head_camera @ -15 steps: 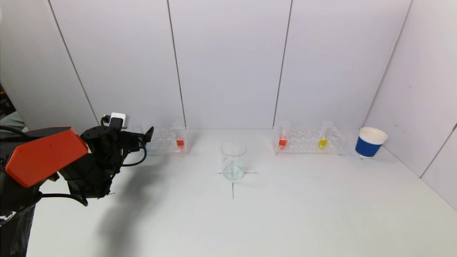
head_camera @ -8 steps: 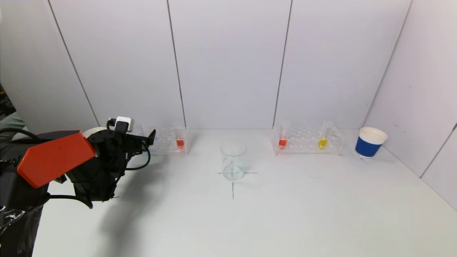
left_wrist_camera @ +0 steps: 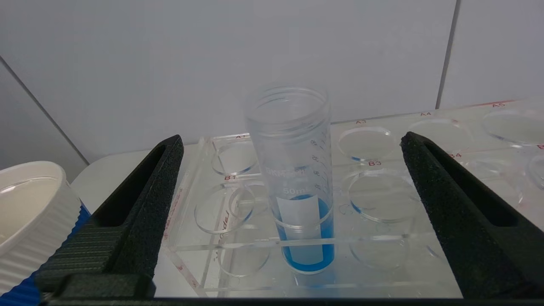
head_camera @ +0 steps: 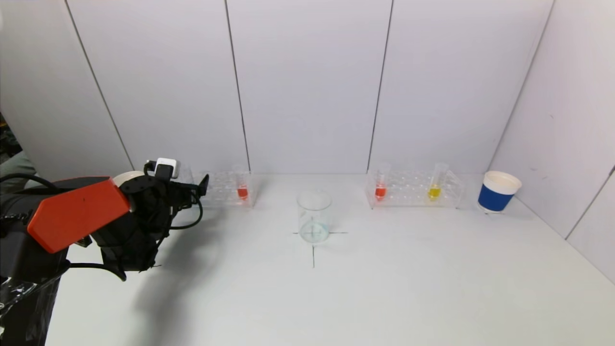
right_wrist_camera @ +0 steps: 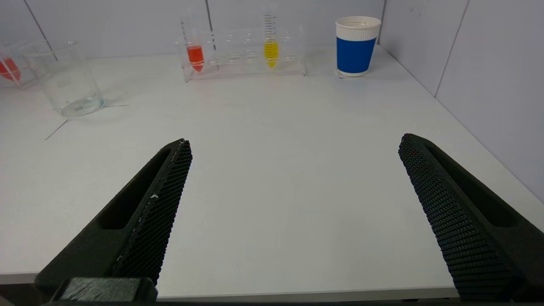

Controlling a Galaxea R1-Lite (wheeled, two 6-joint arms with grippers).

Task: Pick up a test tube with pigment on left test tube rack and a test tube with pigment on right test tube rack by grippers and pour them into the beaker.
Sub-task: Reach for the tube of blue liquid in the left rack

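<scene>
In the left wrist view a clear test tube with blue pigment (left_wrist_camera: 302, 238) stands upright in the left test tube rack (left_wrist_camera: 374, 187). My left gripper (left_wrist_camera: 291, 138) is open, its black fingers (left_wrist_camera: 140, 212) wide on either side and apart from the tube. In the head view the left gripper (head_camera: 198, 184) is at the left end of the left rack (head_camera: 218, 190), which also holds a red tube (head_camera: 242, 188). The beaker (head_camera: 314, 216) stands mid-table. The right rack (head_camera: 413, 192) holds a red tube (head_camera: 380, 188) and a yellow tube (head_camera: 435, 188). My right gripper (right_wrist_camera: 293, 142) hangs open over the near table, holding nothing.
A blue cup with white rim (head_camera: 498, 191) stands right of the right rack. Another white-rimmed cup (left_wrist_camera: 29, 212) sits just beside the left rack's end, close to my left finger. White walls close the back and right side. A cross mark (head_camera: 313, 250) lies under the beaker.
My left arm has moved a little down, then nearly stopped. Nothing else has moved.
</scene>
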